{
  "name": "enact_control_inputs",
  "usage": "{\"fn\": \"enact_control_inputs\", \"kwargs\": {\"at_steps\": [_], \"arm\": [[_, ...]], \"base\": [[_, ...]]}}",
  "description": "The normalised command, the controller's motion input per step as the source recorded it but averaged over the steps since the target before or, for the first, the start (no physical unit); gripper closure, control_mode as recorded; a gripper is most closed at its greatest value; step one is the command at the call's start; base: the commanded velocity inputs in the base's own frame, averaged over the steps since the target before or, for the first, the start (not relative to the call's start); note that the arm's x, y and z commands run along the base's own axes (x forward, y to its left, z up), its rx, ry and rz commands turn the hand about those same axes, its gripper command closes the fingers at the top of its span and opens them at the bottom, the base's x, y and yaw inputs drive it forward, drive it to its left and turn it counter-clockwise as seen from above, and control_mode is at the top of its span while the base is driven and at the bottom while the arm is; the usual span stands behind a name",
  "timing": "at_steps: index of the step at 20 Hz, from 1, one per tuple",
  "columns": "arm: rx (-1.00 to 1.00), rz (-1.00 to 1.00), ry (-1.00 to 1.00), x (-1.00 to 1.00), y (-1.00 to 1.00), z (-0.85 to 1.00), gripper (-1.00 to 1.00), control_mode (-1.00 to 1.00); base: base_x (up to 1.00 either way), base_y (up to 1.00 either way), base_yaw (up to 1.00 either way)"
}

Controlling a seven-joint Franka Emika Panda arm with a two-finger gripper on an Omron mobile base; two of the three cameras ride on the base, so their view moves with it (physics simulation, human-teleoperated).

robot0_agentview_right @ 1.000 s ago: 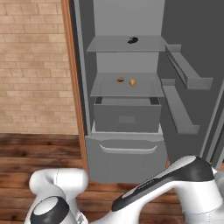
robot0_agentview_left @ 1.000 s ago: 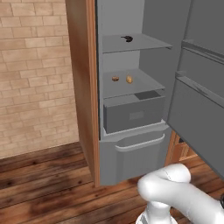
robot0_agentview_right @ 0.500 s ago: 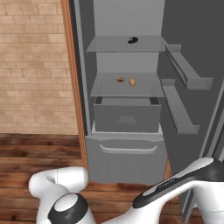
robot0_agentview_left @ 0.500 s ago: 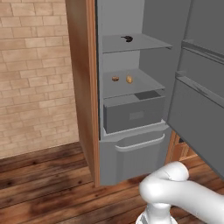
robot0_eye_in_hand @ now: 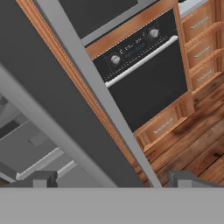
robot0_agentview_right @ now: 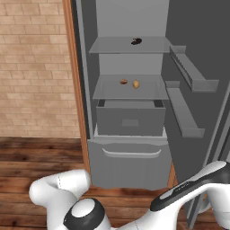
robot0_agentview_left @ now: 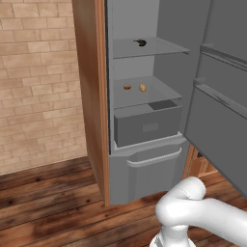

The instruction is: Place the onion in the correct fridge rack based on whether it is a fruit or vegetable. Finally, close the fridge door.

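Onion (robot0_agentview_left: 143,87) rests on middle fridge rack (robot0_agentview_left: 161,90), just beside a rounder brown item (robot0_agentview_left: 127,87); a dark curved item (robot0_agentview_left: 141,42) lies on shelf above. Remaining work is probably the fridge door (robot0_eye_in_hand: 57,113), wide open: large, stiff, hinged; likely best pushed at its free edge. Gripper (robot0_eye_in_hand: 112,178) w/ tips apart, holding nothing, straddles door edge; oven (robot0_eye_in_hand: 144,72) beyond.
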Motion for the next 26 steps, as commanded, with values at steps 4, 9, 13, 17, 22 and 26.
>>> {"fn": "enact_control_inputs", "kwargs": {"at_steps": [4, 9, 13, 17, 22, 26], "arm": [[0.00, 0.00, 0.00, 0.25, -0.21, -0.22, -1.00, -1.00], [0.00, 0.00, 0.00, 0.36, -0.39, -0.32, -1.00, -1.00], [0.00, 0.00, 0.00, 0.23, -0.39, -0.13, -1.00, -1.00], [0.01, 0.00, 0.01, 0.02, -0.07, -0.04, -1.00, -1.00], [0.00, 0.00, 0.00, 0.17, -0.24, -0.23, -1.00, -1.00], [0.00, 0.00, 0.00, 0.20, -0.19, -0.11, -1.00, -1.00]], "base": [[0.00, 0.00, 0.00], [0.00, 0.00, 0.00], [0.00, 0.00, 0.00], [0.00, 0.00, 0.00], [0.00, 0.00, 0.00], [0.00, 0.00, 0.00]]}}
